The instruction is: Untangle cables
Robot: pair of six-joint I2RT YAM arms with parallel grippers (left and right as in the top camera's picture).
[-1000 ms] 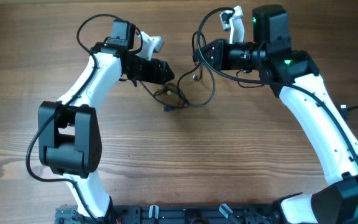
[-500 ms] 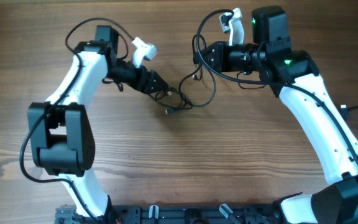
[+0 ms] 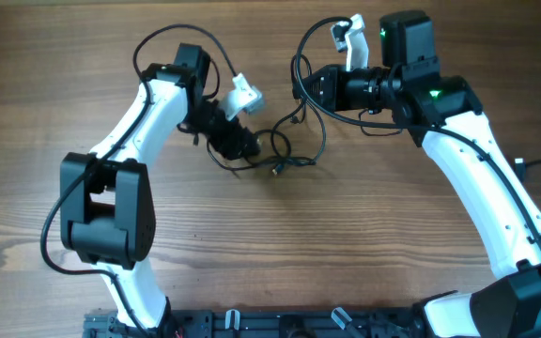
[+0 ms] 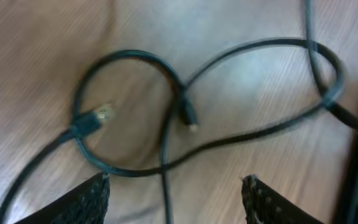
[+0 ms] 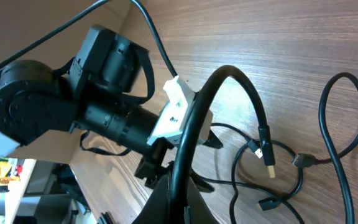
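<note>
Brown wooden table (image 3: 280, 249) is carrying the cables (image 3: 278, 160) between the two arms. At the left, the left pincer (image 3: 238, 141) is hanging released over their loops, gripping nothing. At the right, the right pincer (image 3: 301, 86) is clenching one loop of the cables, holding it up.

The cables (image 3: 289, 155) lie in the narrow stretch between the two arms. On their left, the left gripper (image 3: 244, 147) sits right at the loops, its fingers (image 4: 92, 199) spread wide with strands crossing the gap below, so that side is blocked. At the far side the right gripper (image 3: 301, 86) pinches one of them, which arcs down to the bundle and bars that approach. The near side is bare table (image 3: 327, 244), open between both arms.
</note>
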